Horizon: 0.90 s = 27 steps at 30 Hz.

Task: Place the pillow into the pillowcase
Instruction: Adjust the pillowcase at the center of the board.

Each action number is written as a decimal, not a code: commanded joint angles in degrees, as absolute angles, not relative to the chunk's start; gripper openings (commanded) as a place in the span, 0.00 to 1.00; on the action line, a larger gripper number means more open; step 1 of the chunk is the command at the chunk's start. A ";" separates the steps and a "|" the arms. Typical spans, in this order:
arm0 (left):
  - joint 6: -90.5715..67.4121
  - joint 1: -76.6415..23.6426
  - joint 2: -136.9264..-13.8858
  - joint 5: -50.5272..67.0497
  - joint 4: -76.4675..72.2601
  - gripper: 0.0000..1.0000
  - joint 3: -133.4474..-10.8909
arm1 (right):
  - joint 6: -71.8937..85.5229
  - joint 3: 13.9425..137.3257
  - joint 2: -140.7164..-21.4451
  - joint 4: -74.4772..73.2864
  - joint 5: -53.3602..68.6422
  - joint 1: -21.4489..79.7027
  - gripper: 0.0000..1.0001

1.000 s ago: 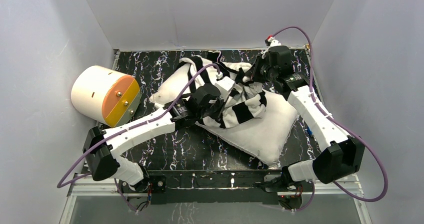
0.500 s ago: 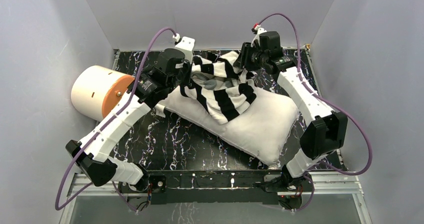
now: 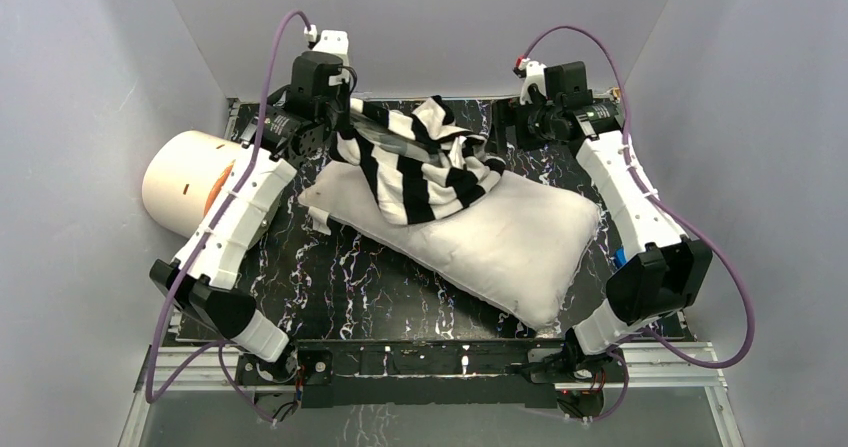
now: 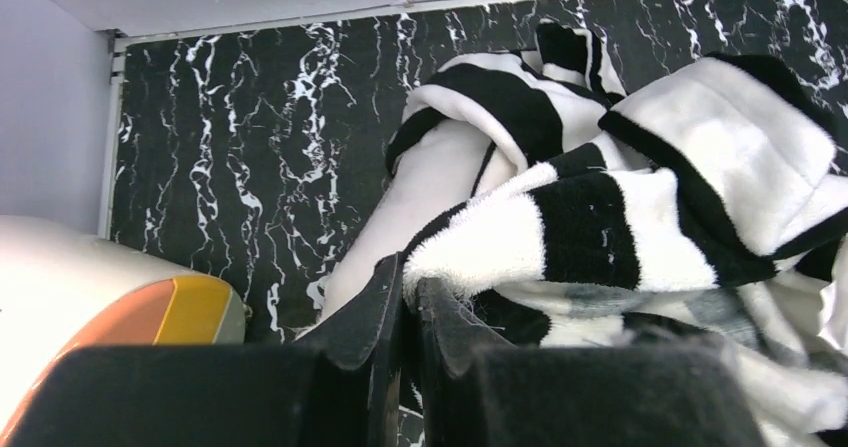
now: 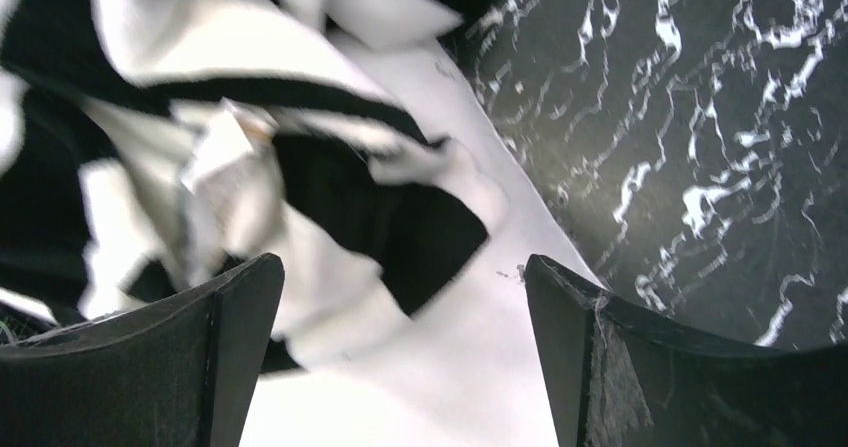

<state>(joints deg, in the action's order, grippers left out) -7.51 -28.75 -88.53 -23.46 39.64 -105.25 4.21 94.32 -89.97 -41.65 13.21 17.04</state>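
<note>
Surface: you have a black, white-veined tabletop (image 3: 380,287) boxed in by pale walls
Pillow: the white pillow (image 3: 500,247) lies flat and slantwise across the middle, from far left to near right
Pillowcase: the striped pillowcase (image 3: 415,167) is bunched on top of the pillow's far half, not around it
Left gripper: your left gripper (image 4: 408,272), at the far left, has its jaws pinched together on an edge of the pillowcase
Right gripper: your right gripper (image 5: 400,267), at the far right, has its jaws spread wide and grips nothing; striped folds and pillow lie below it
Cylinder: a cream cylinder (image 3: 190,182) with an orange face rests at the left, apart from the pillow
</note>
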 commanded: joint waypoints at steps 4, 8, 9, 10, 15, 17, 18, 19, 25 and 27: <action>-7.30 -27.34 -89.37 -26.73 40.84 0.06 -108.25 | -4.46 93.71 -90.63 -52.16 17.01 14.51 0.99; -7.47 -27.25 -90.00 -28.82 41.36 0.05 -107.86 | -6.66 92.49 -96.58 -52.89 16.05 14.48 0.99; -7.44 -27.25 -89.93 -30.65 41.46 0.05 -107.66 | -6.83 92.27 -98.16 -52.94 16.33 14.54 0.98; -7.28 -27.18 -89.73 -32.16 41.46 0.05 -107.39 | -7.00 92.39 -99.82 -52.85 17.96 14.51 0.97; -6.63 -25.57 -88.56 -37.00 41.16 0.04 -108.95 | -4.63 93.52 -104.89 -47.89 23.86 14.59 0.83; -5.84 -25.04 -88.26 -37.81 40.28 0.04 -109.88 | -1.07 93.80 -105.74 -42.77 22.15 14.48 0.59; -5.42 -24.74 -88.29 -38.14 39.92 0.04 -110.32 | 1.61 95.12 -106.48 -41.71 20.05 14.54 0.44; -5.23 -24.44 -88.51 -38.44 39.89 0.04 -111.17 | 3.70 97.48 -107.39 -41.39 18.66 14.49 0.33; -4.13 -22.83 -90.50 -40.03 40.96 0.04 -114.67 | 15.48 107.23 -106.65 -39.62 5.09 12.53 0.00; -4.23 -22.62 -90.50 -38.77 40.68 0.04 -114.70 | 18.44 103.96 -103.27 -38.73 2.35 10.63 0.00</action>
